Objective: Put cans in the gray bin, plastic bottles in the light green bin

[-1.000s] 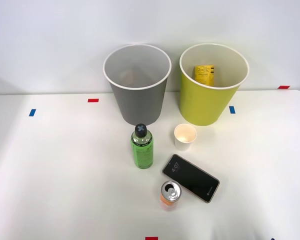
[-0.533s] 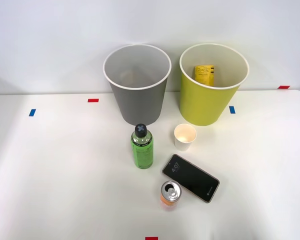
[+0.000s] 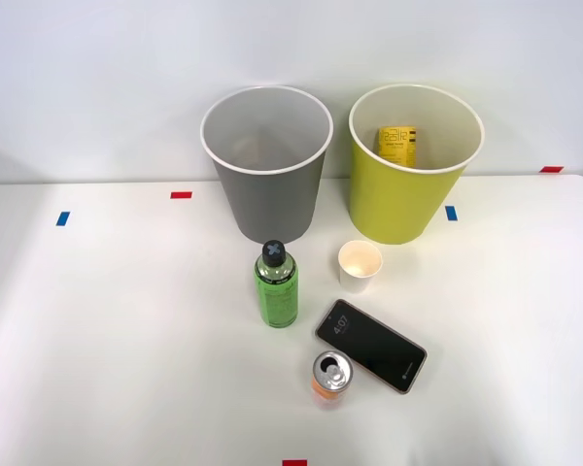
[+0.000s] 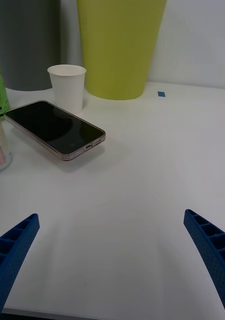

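The right end effector (image 4: 112, 260) hangs low over bare counter (image 3: 107, 320), fingers spread wide and holding nothing; the orange can (image 3: 330, 377) stands upright beside a phone (image 3: 371, 346); the green bottle (image 3: 276, 285) stands before the gray bin (image 3: 268, 165); the light green bin (image 3: 408, 165) holds a yellow item (image 3: 397, 144).

White table against a plain pale wall

The table (image 3: 97, 330) is smooth and white, evenly lit, with soft shadows. Small red tape marks (image 3: 181, 195) and blue tape marks (image 3: 62, 218) dot its surface near the far edge, where the bare wall (image 3: 97, 78) rises behind it.
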{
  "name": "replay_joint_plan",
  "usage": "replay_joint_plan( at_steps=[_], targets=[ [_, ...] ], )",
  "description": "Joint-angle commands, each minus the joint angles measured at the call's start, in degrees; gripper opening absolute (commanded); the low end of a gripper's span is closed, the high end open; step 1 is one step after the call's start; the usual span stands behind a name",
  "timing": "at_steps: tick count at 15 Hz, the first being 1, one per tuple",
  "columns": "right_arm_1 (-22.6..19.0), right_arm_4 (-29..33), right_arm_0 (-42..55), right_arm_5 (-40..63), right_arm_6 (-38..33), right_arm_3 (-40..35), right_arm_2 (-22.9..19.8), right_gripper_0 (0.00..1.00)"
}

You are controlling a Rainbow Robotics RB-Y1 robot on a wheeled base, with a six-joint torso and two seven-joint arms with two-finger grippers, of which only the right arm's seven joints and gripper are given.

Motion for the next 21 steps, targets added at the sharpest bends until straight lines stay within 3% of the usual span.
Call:
replay_joint_plan(
  at_steps=[1,21],
  targets=[
    [0.0,0.0,0.0,0.0,0.0,0.0,0.0,1.00],
    [0.0,0.0,0.0,0.0,0.0,0.0,0.0,1.00]
  ],
)
